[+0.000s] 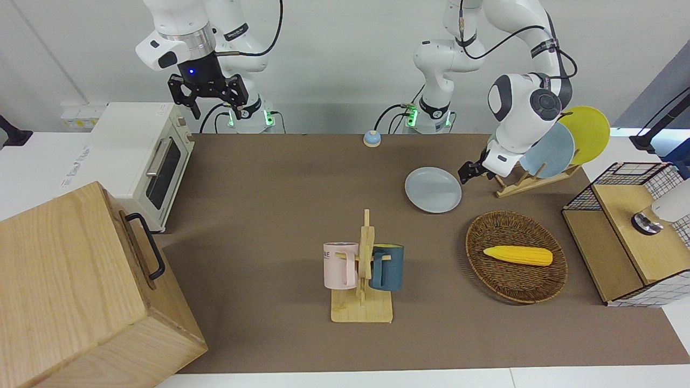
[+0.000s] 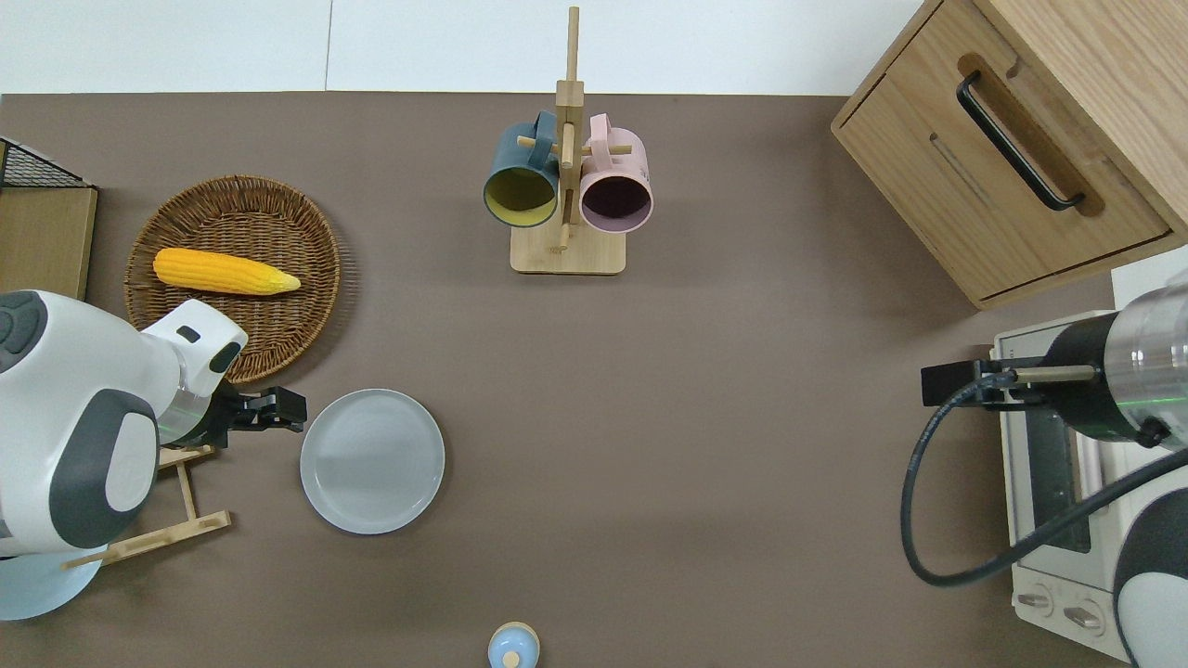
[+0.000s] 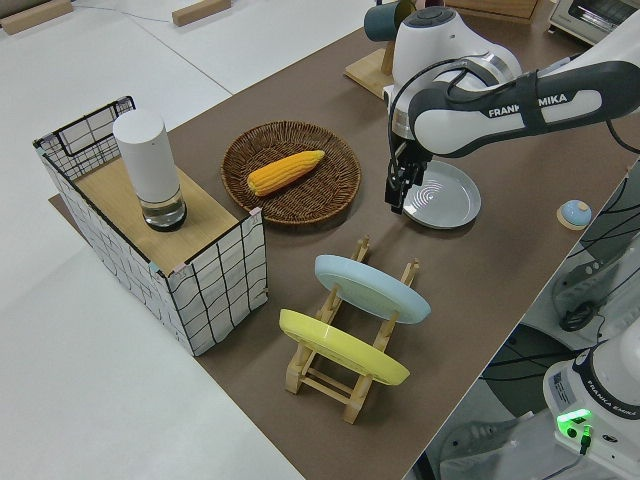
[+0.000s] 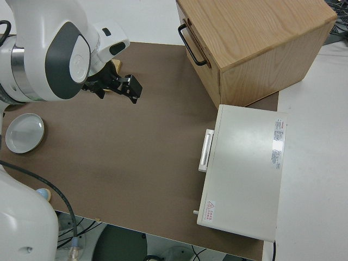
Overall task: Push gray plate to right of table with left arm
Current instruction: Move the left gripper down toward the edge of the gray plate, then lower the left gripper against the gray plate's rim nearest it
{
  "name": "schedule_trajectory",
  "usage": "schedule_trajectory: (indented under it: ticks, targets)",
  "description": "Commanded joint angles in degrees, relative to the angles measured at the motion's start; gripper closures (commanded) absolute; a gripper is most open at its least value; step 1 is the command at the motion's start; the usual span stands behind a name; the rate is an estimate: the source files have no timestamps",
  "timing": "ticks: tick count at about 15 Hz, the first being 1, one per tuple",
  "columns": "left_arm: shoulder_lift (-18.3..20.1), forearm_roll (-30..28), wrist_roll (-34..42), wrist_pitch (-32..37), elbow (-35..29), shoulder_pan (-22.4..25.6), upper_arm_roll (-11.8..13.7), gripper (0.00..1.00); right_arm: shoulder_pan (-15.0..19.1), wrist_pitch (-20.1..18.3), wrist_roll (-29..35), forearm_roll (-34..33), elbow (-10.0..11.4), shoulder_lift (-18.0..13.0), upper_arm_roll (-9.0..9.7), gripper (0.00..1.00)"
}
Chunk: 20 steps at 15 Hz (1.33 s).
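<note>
A plain white wall (image 1: 345, 64) stands at my back. White tabletops spread past my left end of the table, with two short wooden blocks (image 3: 200, 12) lying on them. White tabletops (image 1: 43, 161) adjoin at my right end. The light is even and soft, throwing faint shadows.

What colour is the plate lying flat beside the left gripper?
Pale gray plate, faintly bluish; clearest in the overhead view.
</note>
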<state>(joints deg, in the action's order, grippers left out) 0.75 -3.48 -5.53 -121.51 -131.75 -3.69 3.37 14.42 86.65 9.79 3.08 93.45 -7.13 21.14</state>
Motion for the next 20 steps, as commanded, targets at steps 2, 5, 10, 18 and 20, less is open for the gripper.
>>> schedule_trajectory:
  ticks: [2, 5, 10, 18, 20]
  targets:
    - [1.4, -1.5, 4.8, -3.9, -5.7, 0.6, 0.1, 0.16, 1.4, 0.0, 0.6, 1.2, 1.6, -1.6, 0.83, 0.005]
    - [1.6, -3.6, 5.2, -6.0, -9.0, 0.6, 0.1, 0.16, 1.4, 0.0, 0.6, 1.2, 1.6, -1.6, 0.83, 0.005]
    - [2.4, -6.5, 5.2, -10.5, -13.0, 0.4, 0.0, 0.22, 1.4, 0.0, 0.6, 1.2, 1.6, -1.6, 0.83, 0.005]
    - [2.4, -8.0, 4.2, -10.4, -13.0, 0.4, -0.6, 0.74, 1.4, -0.1, 0.6, 1.2, 1.6, -1.6, 0.83, 0.005]
    - [2.4, -8.5, 3.7, -10.4, -13.0, 0.3, -0.9, 0.81, 1.4, 0.0, 0.6, 1.2, 1.6, -1.6, 0.83, 0.005]
